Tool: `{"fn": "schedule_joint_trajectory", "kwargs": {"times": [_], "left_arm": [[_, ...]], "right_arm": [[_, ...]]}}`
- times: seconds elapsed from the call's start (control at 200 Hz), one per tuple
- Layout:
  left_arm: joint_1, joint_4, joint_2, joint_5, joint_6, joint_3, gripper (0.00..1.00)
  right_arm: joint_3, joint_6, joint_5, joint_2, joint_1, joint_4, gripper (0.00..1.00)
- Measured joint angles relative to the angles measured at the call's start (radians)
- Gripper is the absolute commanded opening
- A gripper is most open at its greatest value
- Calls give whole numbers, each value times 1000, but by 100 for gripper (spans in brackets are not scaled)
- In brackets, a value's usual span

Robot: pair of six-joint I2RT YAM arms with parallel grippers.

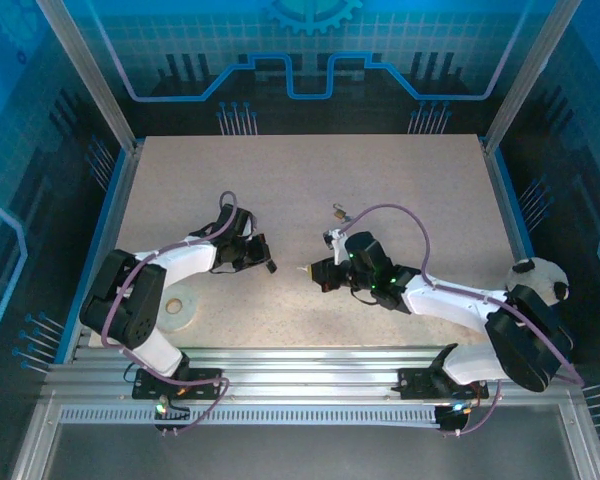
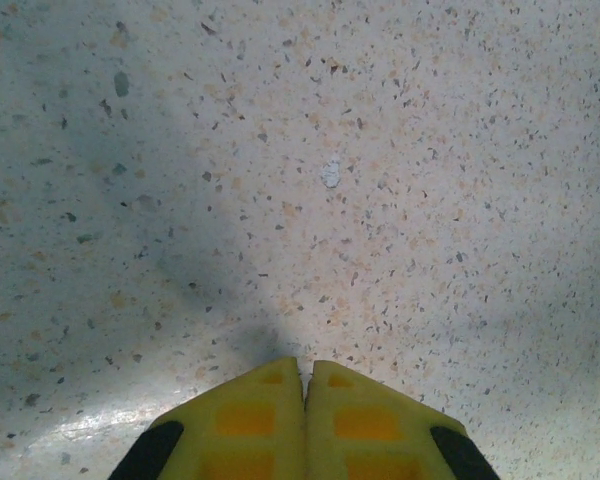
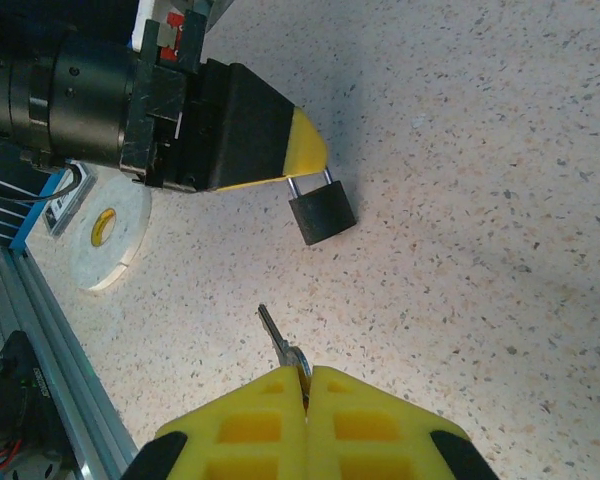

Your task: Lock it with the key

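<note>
A small black padlock hangs by its metal shackle from the yellow fingertips of my left gripper, which is shut on it just above the table. In the top view that gripper is left of centre with the padlock at its tip. In the left wrist view the left gripper has its pads pressed together and the padlock is hidden. My right gripper is shut on the head of a silver key. The key's blade points toward the padlock, a short gap away.
A white tape roll lies on the speckled table near the left arm's base. A small brass-coloured object sits behind the right gripper. Aluminium rails run along the near edge.
</note>
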Motion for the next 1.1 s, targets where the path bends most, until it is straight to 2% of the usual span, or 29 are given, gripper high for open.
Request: {"fn": "schedule_joint_trajectory", "kwargs": {"times": [0.68,1.101], "left_arm": [[1,-30,15,0,22,26,2],[1,-38,29,0,24,40,9]], "right_arm": [[5,9,-8,46,19,26,0],[5,11,-19,62,27,32,0]]}}
